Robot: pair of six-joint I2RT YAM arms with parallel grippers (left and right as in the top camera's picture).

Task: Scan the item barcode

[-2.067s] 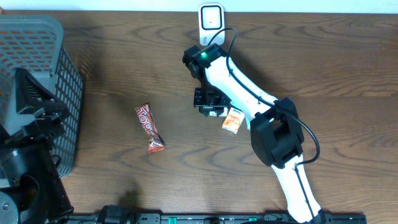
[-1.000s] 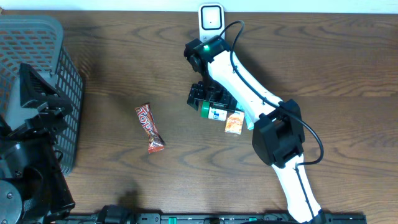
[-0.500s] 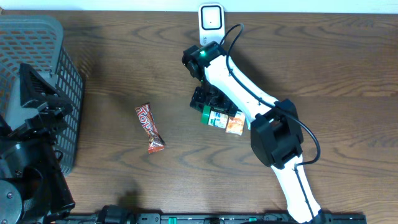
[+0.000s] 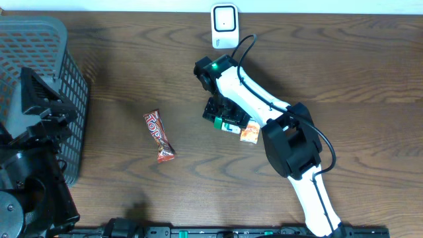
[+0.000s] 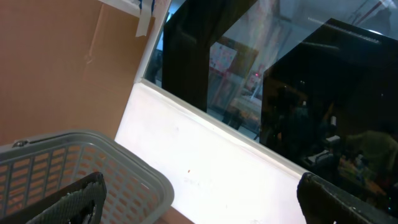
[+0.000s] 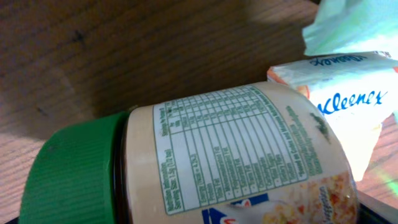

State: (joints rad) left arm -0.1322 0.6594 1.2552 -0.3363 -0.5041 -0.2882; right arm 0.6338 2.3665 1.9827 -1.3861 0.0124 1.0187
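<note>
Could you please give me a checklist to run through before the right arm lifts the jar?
1. Jar lying on its side beneath the right gripper: ok.
2. Grip closed on jar: cannot tell.
3. Barcode in view: not ok, only the nutrition table shows.
4. Kleenex pack clear of jar: cannot tell.
5. Way to the scanner free: ok.
6. Left gripper open, by the basket: ok.

Dark wooden table (image 4: 370, 73), night-dark window (image 5: 298, 112)

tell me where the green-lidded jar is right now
Overhead, the jar lies on its side mid-table beneath the right gripper, the Kleenex pack just right of it and the candy bar further left.
</note>
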